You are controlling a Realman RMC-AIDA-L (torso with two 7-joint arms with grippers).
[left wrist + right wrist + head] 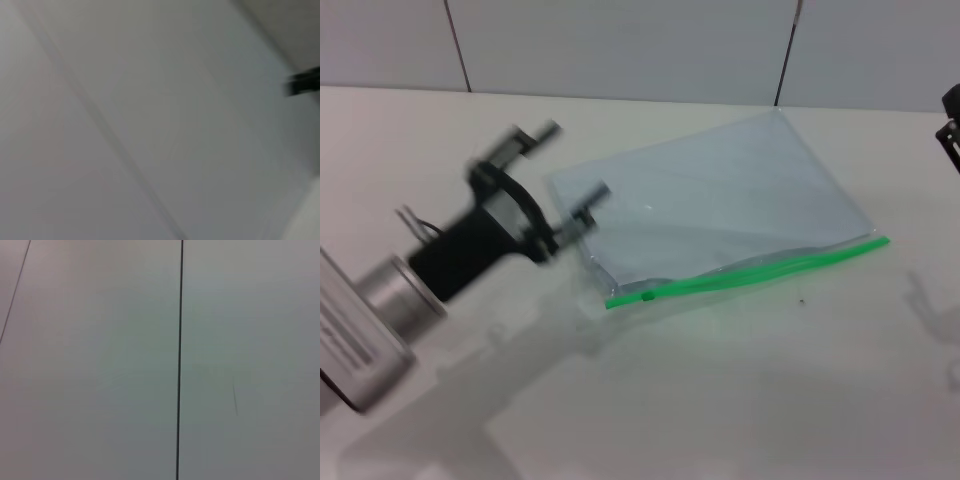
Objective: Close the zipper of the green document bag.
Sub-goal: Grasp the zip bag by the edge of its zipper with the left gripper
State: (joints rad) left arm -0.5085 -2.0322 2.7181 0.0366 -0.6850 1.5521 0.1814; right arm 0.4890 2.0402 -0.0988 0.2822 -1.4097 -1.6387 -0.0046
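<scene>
The green document bag (720,195) lies flat on the white table, a clear pouch with pale blue-grey sheets inside. Its zipper (760,270) is a bright green strip along the near long edge, with the small slider tab (647,295) near the strip's left end. My left gripper (572,160) hovers at the bag's left corner, motion-blurred, with its two fingers spread apart and nothing between them. Only a dark part of my right gripper (950,120) shows at the far right edge, away from the bag. Neither wrist view shows the bag.
The white table (720,400) stretches around the bag, with a panelled wall (620,40) behind it. The right wrist view shows only the wall and a dark seam (180,360). The left wrist view is a blur of wall.
</scene>
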